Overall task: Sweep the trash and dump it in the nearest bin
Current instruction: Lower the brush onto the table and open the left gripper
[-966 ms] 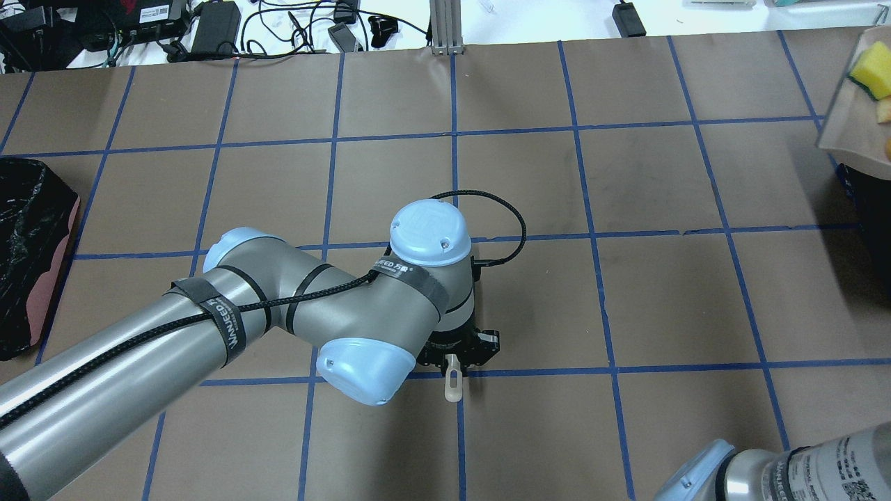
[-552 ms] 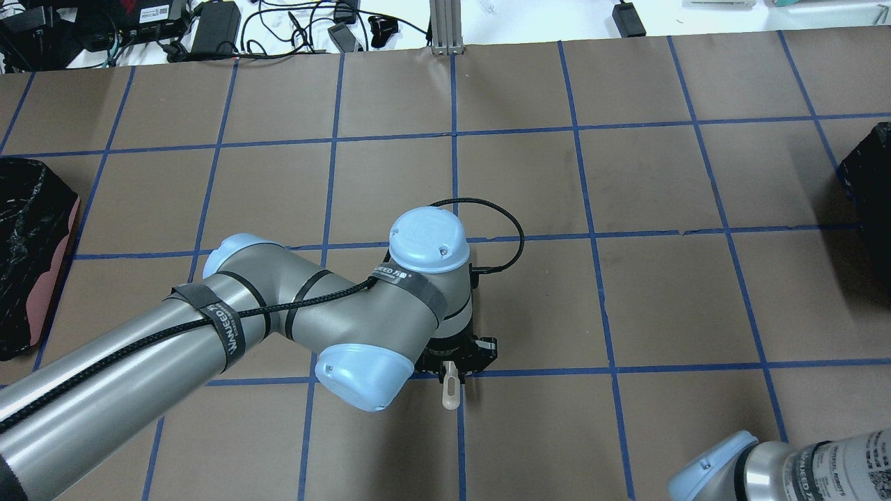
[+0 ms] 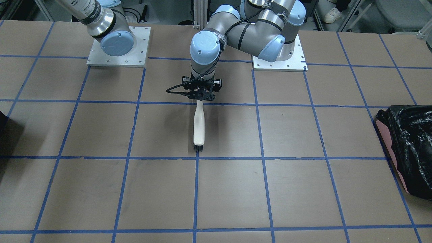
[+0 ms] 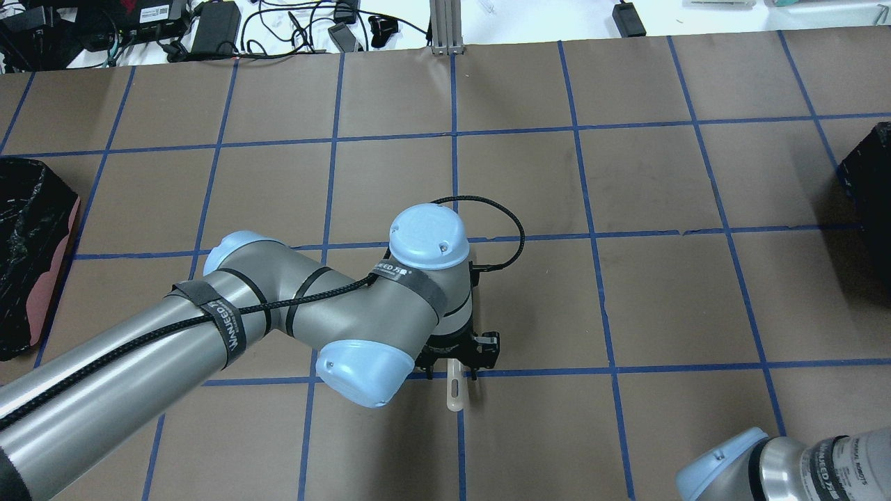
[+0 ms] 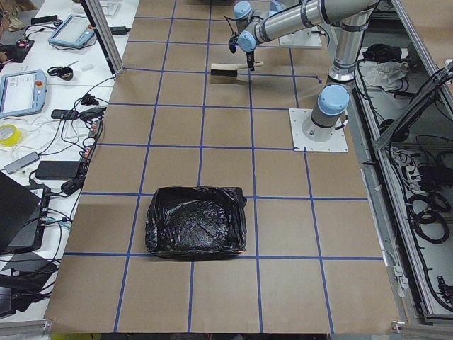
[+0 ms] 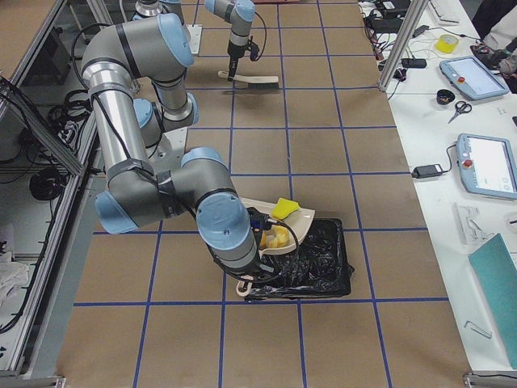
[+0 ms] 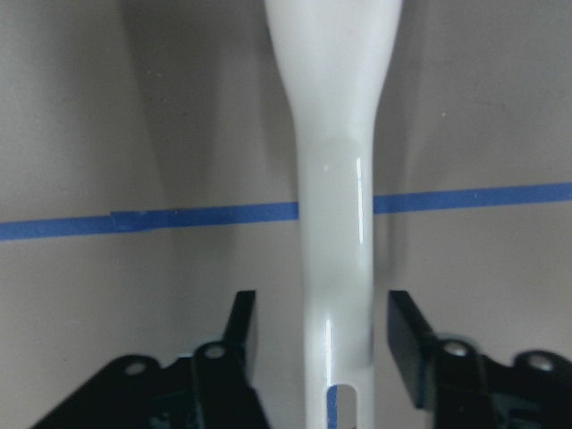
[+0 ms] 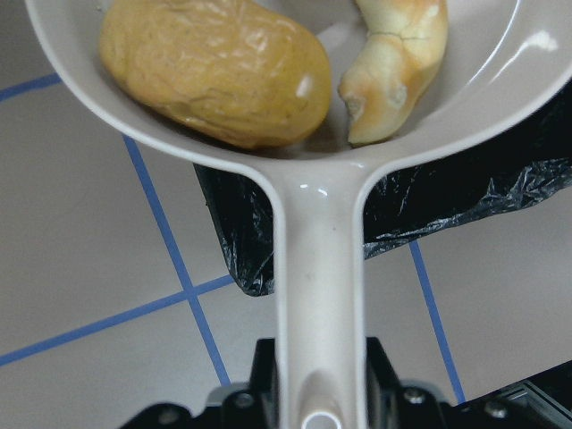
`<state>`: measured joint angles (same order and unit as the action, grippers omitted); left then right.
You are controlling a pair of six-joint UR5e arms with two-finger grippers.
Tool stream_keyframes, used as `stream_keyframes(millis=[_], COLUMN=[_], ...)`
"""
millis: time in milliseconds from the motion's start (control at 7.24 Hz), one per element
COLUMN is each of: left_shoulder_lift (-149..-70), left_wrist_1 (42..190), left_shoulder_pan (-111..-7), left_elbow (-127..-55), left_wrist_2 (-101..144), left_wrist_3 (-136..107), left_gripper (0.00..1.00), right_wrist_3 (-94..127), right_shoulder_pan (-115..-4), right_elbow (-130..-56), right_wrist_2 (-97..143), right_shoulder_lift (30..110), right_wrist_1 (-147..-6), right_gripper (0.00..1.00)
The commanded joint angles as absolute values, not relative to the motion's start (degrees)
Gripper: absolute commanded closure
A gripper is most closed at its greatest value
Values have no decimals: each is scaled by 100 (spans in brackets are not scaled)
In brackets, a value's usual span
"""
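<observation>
My right gripper (image 8: 317, 393) is shut on the handle of a cream dustpan (image 8: 317, 232). The pan holds the orange-brown bun (image 8: 214, 71) and the tan croissant (image 8: 398, 63). In the exterior right view the yellow sponge (image 6: 284, 208) lies in the tilted dustpan (image 6: 303, 217), over the black-lined bin (image 6: 319, 259). My left gripper (image 7: 322, 340) is open, its fingers (image 7: 239, 326) on either side of a white brush handle (image 7: 335, 179) with gaps. The brush (image 3: 198, 126) lies flat on the table below the left gripper (image 3: 201, 99).
A second black-lined bin (image 4: 28, 243) stands at the table's left end, also in the front view (image 3: 408, 145). The right-end bin (image 4: 870, 174) shows at the overhead view's edge. Cables and devices lie past the table's far edge (image 4: 209, 28).
The dustpan with the sponge has left the top right of the overhead view. The right arm's elbow has shifted right. The left wrist has barely moved.
</observation>
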<state>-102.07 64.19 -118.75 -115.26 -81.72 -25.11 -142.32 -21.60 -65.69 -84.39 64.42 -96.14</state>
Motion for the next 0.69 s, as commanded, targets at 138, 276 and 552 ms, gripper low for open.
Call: stream_keyframes(millis=[138, 276, 552], left_shoulder_lift=[-10142, -10143, -10274], left_wrist_1=[6878, 7569, 8006], left_shoulder_pan=[-11743, -11620, -10667], left_elbow=[-10929, -10316, -9268], left_wrist_2=[-8209, -8305, -8701], left_wrist_3=[-2514, -2514, -1990], left_gripper=[0, 0, 0], right_wrist_3=[-14353, -14326, -14326], right_shoulder_pan=[-2136, -2275, -2583], right_elbow=[-6354, -6372, -6390], right_wrist_2=[-8710, -8954, -9026], right_shoulder_lift=[6249, 6284, 6276], right_wrist_1=[-10395, -10511, -10756], right_gripper=[99, 98, 98])
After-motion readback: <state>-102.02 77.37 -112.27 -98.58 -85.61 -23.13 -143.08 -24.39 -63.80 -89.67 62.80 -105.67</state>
